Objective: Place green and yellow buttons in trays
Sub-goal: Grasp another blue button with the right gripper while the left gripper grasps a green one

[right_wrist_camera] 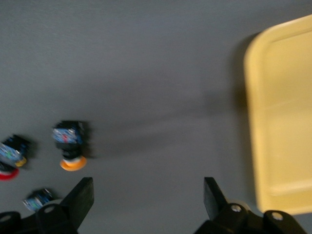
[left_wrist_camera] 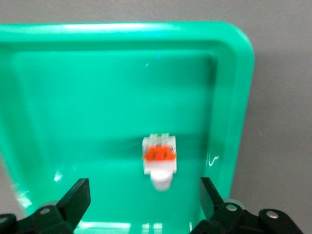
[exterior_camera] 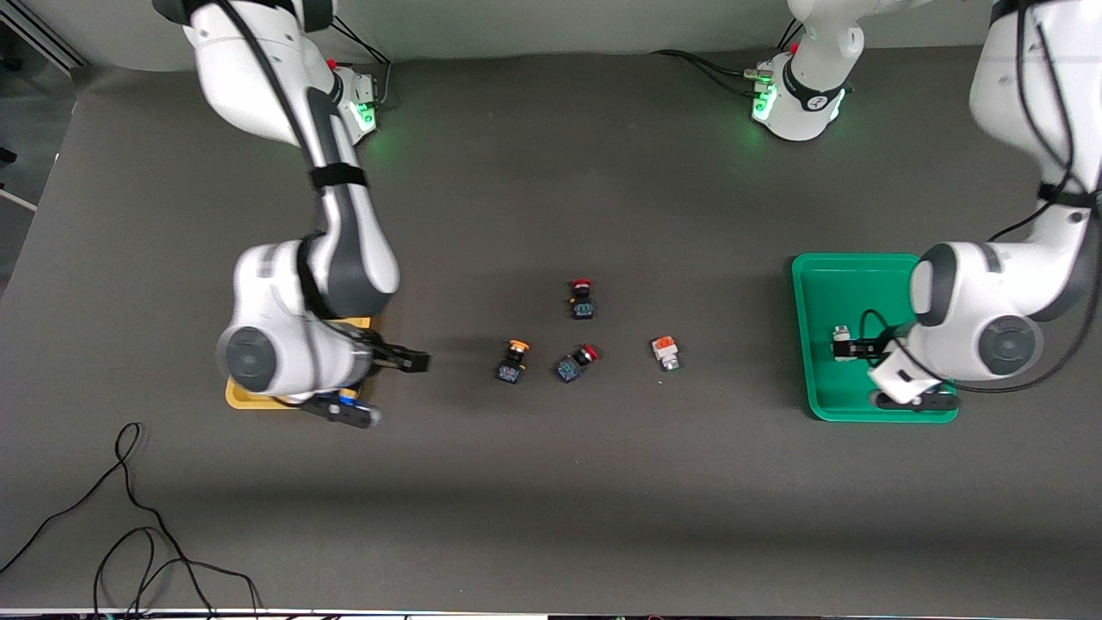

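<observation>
Both my grippers are spread wide, empty. Left gripper (left_wrist_camera: 142, 204) hangs over the green tray (left_wrist_camera: 234, 122), one white-grey button (left_wrist_camera: 159, 160) lying inside. Right gripper (right_wrist_camera: 146, 202) hangs over bare table between yellow tray (right_wrist_camera: 278, 122) and yellow-capped button (right_wrist_camera: 71, 144).

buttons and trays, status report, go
Left hand open over green tray, white-grey button lying in it. Right hand open, empty, beside yellow tray. Orange-capped button waiting.

The dark table (exterior_camera: 551, 499) carries two trays (exterior_camera: 839, 275), four loose switches (exterior_camera: 512, 362) and cables (exterior_camera: 129, 517).
</observation>
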